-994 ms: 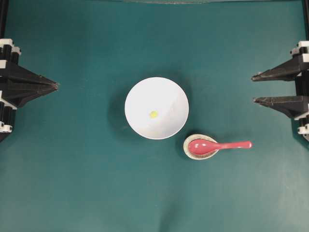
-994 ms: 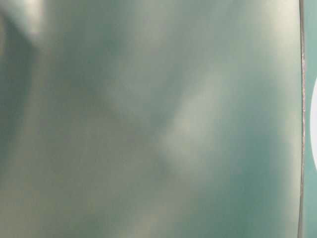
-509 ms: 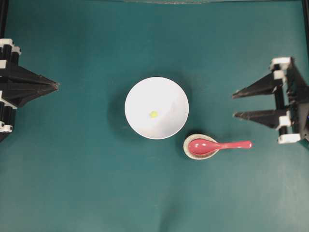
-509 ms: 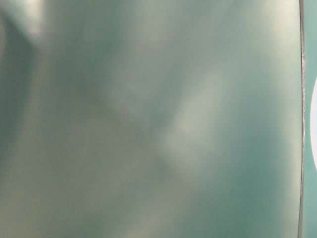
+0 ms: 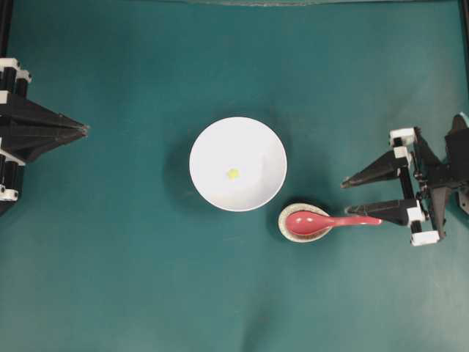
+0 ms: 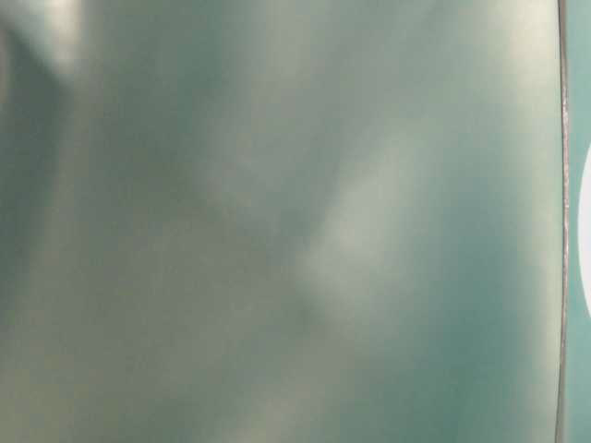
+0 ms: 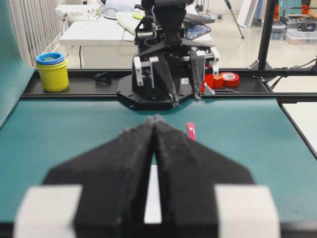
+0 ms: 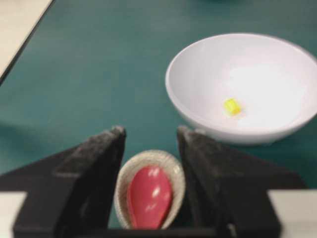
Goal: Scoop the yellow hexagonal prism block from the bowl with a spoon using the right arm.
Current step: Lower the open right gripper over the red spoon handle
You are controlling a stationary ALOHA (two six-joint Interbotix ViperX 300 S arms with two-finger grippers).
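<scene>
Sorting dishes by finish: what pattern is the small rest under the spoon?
Speckled grey-white small teardrop rest, clearest in the right wrist view.

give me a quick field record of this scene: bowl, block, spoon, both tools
bowl: white bowl, mid-table on the teal mat
block: yellow hexagonal prism block lying inside the bowl
spoon: pink-red spoon, scoop resting in the speckled spoon rest, handle pointing at the right tool
right tool: right tool open, lined up over the spoon's handle end, holding nothing
left tool: left tool shut, empty, at the left edge
task stage: spoon not yet gripped
</scene>
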